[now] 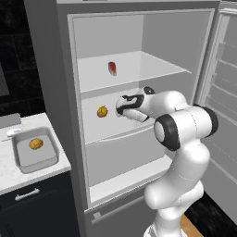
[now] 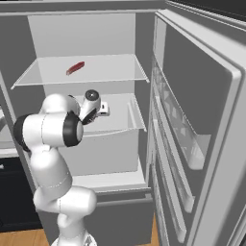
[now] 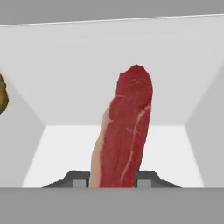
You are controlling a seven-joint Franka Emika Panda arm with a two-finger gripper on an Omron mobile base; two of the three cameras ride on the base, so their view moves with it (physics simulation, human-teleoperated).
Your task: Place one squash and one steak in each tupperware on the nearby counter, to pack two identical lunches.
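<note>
Hand view puts a flat, elongated red steak with a pale pink edge [image 3: 124,131] straight up between my two dark fingertips [image 3: 78,178], which press against its lower sides; my jaws are clenched on that steak, and my gripper [image 3: 113,180] looks into a white fridge compartment whose back wall and side walls frame the meat; at the left edge of that same view a yellow-orange lumpy squash [image 3: 2,94] just shows, beside the steak and apart from it.

Left base view shows my gripper [image 1: 126,111] reaching into the open grey fridge [image 1: 65,92] at the middle shelf [image 1: 106,132]; a sliver of red shows at my fingers there; the squash [image 1: 102,111] sits on that middle shelf to my left, near but not touching; a second flat red steak [image 1: 112,68] lies on the upper shelf [image 1: 139,67], well above; on the white marble-look counter [image 1: 9,176] to the left sits a shallow grey rectangular tupperware tray [image 1: 51,155] with another yellow-orange squash [image 1: 36,144] inside it.

Right base view shows the upper steak [image 2: 75,68] lying tilted on the top shelf, my wrist at the middle shelf below, and the fridge door [image 2: 202,125] swung wide open on the right.
</note>
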